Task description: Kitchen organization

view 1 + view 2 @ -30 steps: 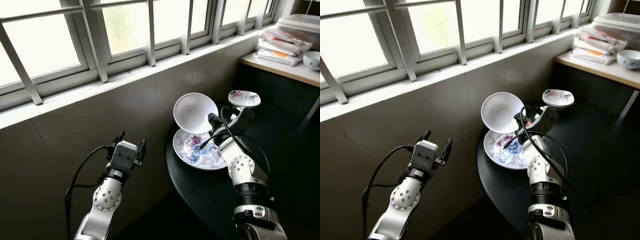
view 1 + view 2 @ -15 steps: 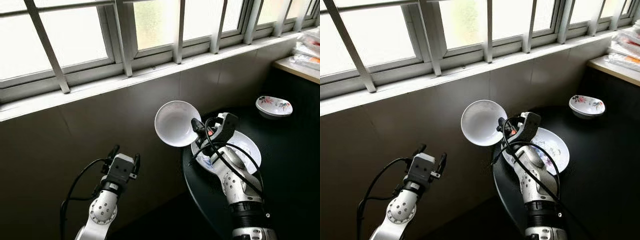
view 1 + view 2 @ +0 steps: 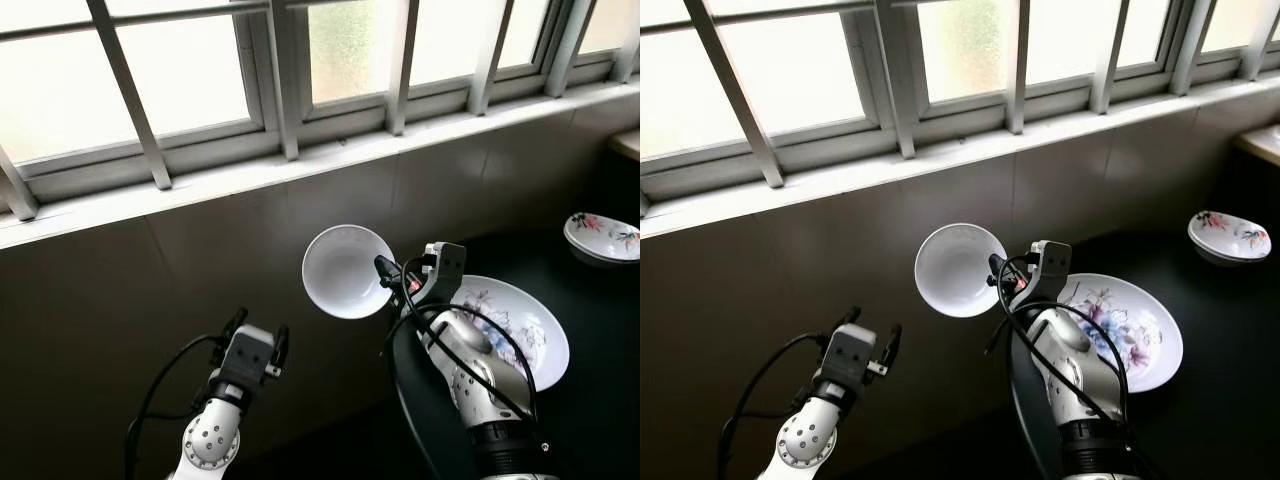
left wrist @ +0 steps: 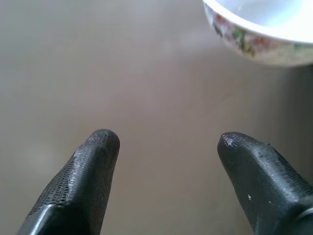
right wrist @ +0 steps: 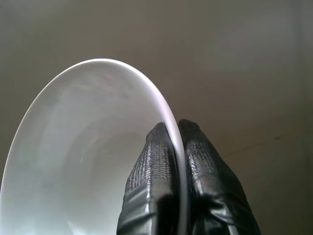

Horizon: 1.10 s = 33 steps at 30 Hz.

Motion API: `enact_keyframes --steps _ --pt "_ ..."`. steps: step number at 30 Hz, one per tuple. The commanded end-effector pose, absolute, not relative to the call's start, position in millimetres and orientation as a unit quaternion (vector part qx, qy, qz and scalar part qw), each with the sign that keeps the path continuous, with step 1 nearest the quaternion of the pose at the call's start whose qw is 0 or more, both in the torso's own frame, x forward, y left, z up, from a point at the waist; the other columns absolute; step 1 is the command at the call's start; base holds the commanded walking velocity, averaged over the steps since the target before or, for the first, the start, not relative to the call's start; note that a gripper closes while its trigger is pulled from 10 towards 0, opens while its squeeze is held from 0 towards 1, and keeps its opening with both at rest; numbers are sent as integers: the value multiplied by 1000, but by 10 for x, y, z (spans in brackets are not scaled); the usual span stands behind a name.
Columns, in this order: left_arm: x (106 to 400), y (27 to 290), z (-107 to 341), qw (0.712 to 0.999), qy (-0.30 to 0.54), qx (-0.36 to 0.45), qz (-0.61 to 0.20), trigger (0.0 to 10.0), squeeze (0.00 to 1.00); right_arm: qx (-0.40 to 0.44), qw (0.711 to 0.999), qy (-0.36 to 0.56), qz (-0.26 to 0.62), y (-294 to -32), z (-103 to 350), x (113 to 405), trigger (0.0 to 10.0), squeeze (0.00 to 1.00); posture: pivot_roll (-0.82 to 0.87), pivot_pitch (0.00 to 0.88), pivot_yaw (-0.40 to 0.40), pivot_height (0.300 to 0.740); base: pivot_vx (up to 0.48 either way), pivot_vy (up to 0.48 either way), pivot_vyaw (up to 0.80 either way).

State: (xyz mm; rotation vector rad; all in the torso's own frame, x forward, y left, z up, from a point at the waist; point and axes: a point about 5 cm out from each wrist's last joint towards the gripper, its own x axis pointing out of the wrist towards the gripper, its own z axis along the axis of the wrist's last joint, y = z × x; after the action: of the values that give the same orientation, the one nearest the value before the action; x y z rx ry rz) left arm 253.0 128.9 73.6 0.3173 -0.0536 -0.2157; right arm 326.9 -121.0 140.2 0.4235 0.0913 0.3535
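Wall (image 3: 150, 300) faces both claws: right claw (image 3: 388, 272) clamps white bowl (image 3: 345, 272) beside floral plate (image 3: 520, 325); left claw (image 3: 252, 340) spread.

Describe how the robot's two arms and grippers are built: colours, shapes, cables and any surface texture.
Both arms are silver metal with rounded, perforated joint housings and black cables looping loosely alongside them. The left gripper has a boxy silver head. The right gripper sits on a similar silver head, with a small red spot near its base. The black fingers are long, tapering to rounded tips, with a fine mesh-like texture.

Legible text: none. The floral-patterned white ceramic plate (image 3: 520, 320) carries painted flowers only. No labels, brands or numbers readable elsewhere.
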Motion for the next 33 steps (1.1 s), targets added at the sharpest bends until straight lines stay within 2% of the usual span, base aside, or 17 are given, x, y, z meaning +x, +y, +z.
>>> enact_keyframes --steps 1,12,33 --pt "2526 1363 752 981 -29 165 -95 10000 0 205 957 31 201 -1093 1485 3270 0 0 -31 0 13 740 0 0 800" --pt "2548 1378 770 981 -34 168 -90 10000 0 189 947 48 254 -972 1409 3168 0 0 -34 0 14 740 0 0 800" --pt "2598 1405 865 983 -62 161 -67 10000 0 132 953 39 268 -919 1378 3156 0 0 -30 0 10 740 0 0 800"
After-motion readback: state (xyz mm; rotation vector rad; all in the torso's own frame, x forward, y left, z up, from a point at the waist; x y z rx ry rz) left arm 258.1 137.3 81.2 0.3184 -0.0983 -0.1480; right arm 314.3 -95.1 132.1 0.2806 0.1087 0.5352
